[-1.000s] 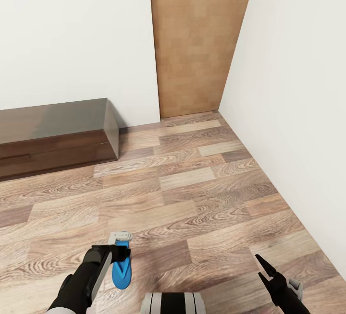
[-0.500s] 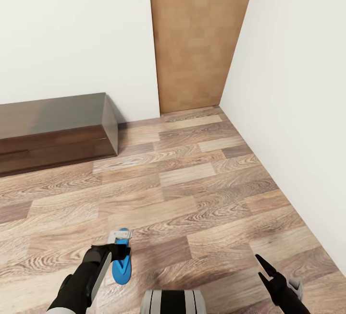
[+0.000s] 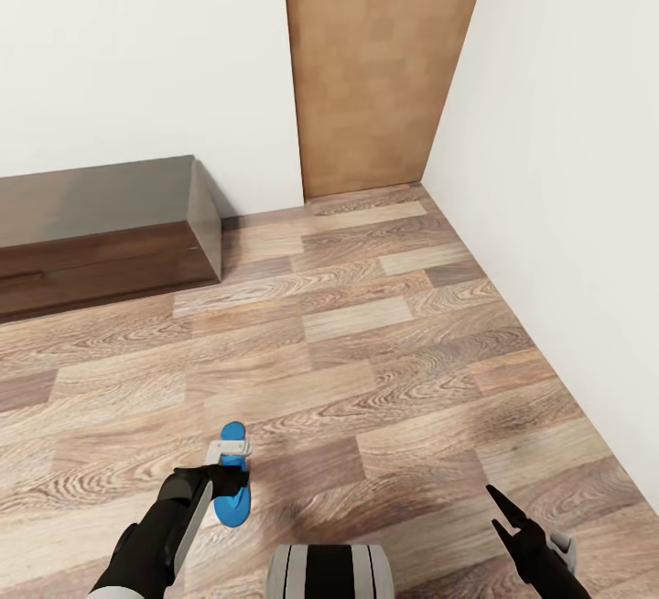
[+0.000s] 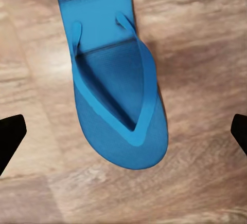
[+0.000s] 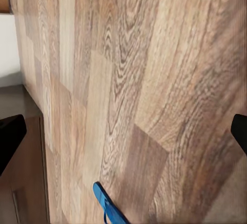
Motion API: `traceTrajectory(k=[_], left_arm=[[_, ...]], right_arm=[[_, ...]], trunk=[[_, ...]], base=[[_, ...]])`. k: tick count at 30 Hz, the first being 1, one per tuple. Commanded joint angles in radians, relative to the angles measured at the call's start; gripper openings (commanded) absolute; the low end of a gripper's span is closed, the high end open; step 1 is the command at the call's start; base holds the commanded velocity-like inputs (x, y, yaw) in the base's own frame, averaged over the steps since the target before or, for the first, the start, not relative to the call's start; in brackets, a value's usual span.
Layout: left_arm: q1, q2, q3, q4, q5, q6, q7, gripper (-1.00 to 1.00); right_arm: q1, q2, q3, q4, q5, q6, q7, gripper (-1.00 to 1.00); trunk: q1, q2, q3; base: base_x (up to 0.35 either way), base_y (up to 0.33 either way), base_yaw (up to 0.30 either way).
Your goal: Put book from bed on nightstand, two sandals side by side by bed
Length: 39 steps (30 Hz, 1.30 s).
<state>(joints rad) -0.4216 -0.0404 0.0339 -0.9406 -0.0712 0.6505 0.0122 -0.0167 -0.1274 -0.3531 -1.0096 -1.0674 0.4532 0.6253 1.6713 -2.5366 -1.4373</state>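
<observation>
Lying flat on the wood-plank floor (image 3: 366,370), one blue sandal (image 3: 232,475) sits directly beneath and just ahead of the left pincer (image 3: 224,480). Working from left to right across the head view: a long dark bench (image 3: 101,233) stands against the white wall at far left, well apart from the sandal; next comes the left arm with its pincer over the sandal; the brown door (image 3: 375,68) stands beyond the middle; the right pincer (image 3: 505,517) hangs low at the right, near the side wall.

The relation that governs the coming move is the sandal's long axis. In the head view it runs away from the robot, roughly in line with the left forearm. In the left wrist view the sandal (image 4: 116,85) lies centred between the two dark fingertips (image 4: 10,136), strap side up, rounded end nearer the camera, its length crossing the line between the tips. The left pincer is spread wide, both tips clear of the sole and touching nothing. A descent and closure across the sandal's width appears, in my judgement, the fitting grasp.

The right pincer is likewise spread and empty. Its wrist view catches an end of a blue sandal (image 5: 108,206) at the frame's edge, well apart. The left arm is plainly the nearer.
</observation>
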Motion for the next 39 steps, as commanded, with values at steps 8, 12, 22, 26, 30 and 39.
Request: traceTrajectory(k=[8, 12, 22, 26, 30, 39], left_arm=[[0.000, -0.006, 0.000, -0.001, -0.006, -0.120, -0.002, 1.00], [0.000, -0.008, 0.001, -0.002, -0.005, -0.179, 0.002, 1.00], [0.000, -0.031, 0.003, 0.024, 0.001, -0.262, 0.083, 1.00], [0.000, -0.030, 0.024, 0.052, 0.001, -0.273, 0.086, 1.00], [0.000, -0.031, 0.052, 0.056, 0.001, -0.274, 0.086, 1.00], [0.000, -0.032, 0.059, 0.055, 0.001, -0.275, 0.086, 1.00]], right_arm=[[0.000, 0.000, -0.001, 0.000, -0.008, 0.009, 0.002, 1.00], [0.000, 0.000, -0.001, 0.000, -0.008, 0.009, 0.002, 1.00], [0.000, 0.000, -0.001, 0.000, -0.008, 0.010, 0.002, 1.00], [0.000, 0.000, -0.001, 0.000, -0.008, 0.010, 0.003, 1.00], [0.000, 0.000, -0.001, 0.000, -0.008, 0.010, 0.003, 1.00], [0.000, -0.004, -0.004, -0.001, -0.009, 0.011, 0.003, 1.00]], trunk=[[0.000, 0.000, -0.001], [0.000, 0.000, -0.001], [0.000, 0.000, -0.001], [0.001, -0.001, -0.012], [0.003, -0.002, -0.028], [0.007, -0.004, -0.063]], base=[[0.000, 0.000, 0.000], [0.000, 0.000, 0.000], [0.000, 0.000, 0.000], [0.000, 0.000, 0.000], [0.000, 0.000, 0.000], [0.000, 0.000, 0.000]])
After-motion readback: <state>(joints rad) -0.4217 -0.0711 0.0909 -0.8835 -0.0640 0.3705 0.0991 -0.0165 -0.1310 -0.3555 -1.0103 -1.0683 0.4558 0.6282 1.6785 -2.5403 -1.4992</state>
